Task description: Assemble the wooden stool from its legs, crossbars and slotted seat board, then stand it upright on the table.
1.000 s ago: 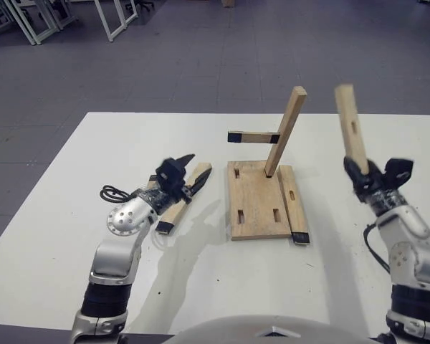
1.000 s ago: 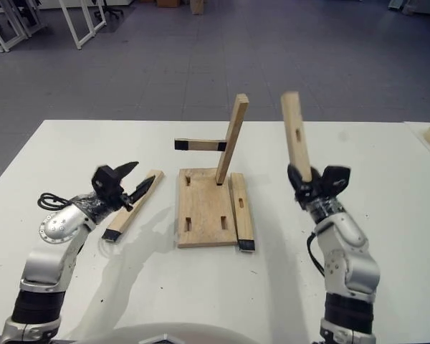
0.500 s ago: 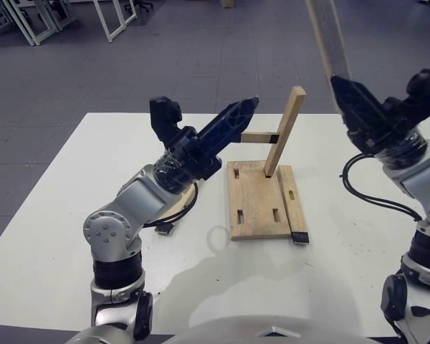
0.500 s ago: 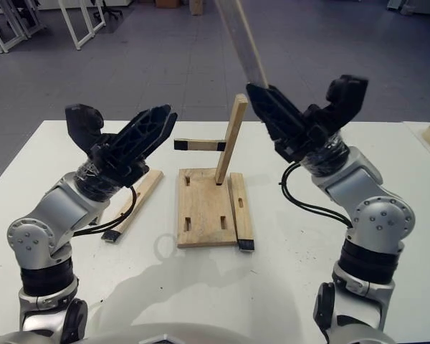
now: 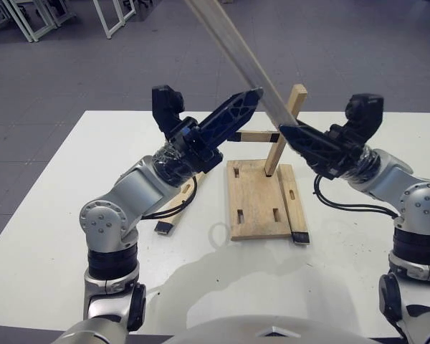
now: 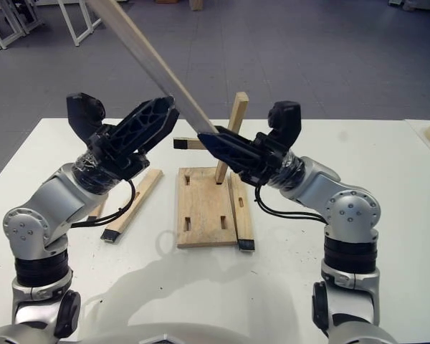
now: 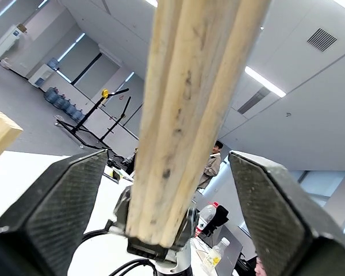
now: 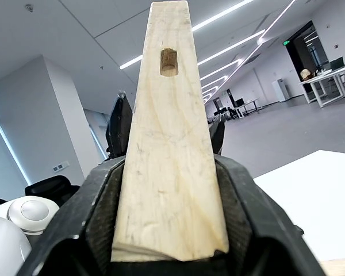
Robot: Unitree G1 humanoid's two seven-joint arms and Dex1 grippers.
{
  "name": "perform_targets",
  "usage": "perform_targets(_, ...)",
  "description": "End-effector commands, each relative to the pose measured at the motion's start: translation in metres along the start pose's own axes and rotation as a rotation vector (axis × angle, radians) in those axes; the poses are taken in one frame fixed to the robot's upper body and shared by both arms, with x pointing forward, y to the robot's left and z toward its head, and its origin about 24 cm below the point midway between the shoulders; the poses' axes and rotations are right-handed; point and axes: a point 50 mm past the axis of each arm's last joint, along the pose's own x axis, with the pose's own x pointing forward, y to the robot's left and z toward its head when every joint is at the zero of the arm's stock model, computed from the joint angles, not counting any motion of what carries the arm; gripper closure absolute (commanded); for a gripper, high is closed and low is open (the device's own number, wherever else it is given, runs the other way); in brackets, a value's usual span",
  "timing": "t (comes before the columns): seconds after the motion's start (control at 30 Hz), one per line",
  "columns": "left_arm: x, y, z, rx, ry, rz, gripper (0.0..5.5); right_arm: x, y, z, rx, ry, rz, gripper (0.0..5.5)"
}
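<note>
White tabletop (image 5: pixel 43 236) spreads beneath my two raised arms. My right gripper (image 8: pixel 169 172) is clamped on one end of a stool leg (image 5: pixel 233 50), which slants up toward the far left corner. My left gripper (image 7: pixel 161 190) is spread wide, its fingers (image 7: pixel 52 201) on either side of that leg, not touching it. Below, the seat board (image 5: pixel 256 208) lies flat mid-table. A loose leg (image 5: pixel 296 208) lies along its right edge, and another leg (image 6: pixel 132 204) lies toward the left edge. In the board's far right slot stands an upright leg (image 5: pixel 276 154), with a crossbar (image 5: pixel 254 137) jutting left.
</note>
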Motion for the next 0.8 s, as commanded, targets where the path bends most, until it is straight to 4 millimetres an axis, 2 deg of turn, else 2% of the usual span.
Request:
perform_targets(0.03, 0.003, -0.006, -0.001, 0.004, 0.014, -0.040, 1.65, 0.000, 0.002, -0.009, 0.024, 0.054, 0.024, 3.45)
perform_targets(0.1, 0.002, -0.005, -0.001, 0.001, 0.027, -0.046, 1.65, -0.001, 0.002, -0.010, 0.033, 0.070, 0.030, 3.45)
perform_targets(0.4, -0.012, 0.005, 0.002, 0.048, 0.082, 0.004, 3.20, -0.007, 0.000, -0.011, 0.035, 0.144, 0.039, 3.45)
perform_targets(0.63, -0.015, 0.008, -0.006, 0.041, 0.082, 0.007, 3.32, -0.010, -0.002, -0.014, 0.045, 0.179, 0.031, 3.45)
perform_targets(0.67, -0.016, 0.007, -0.005, 0.031, 0.064, -0.008, 3.33, -0.012, -0.003, -0.015, 0.046, 0.182, 0.028, 3.06)
perform_targets(0.8, -0.023, 0.011, 0.012, 0.071, 0.000, 0.026, 3.40, -0.025, -0.008, -0.018, 0.006, 0.254, -0.027, 2.37)
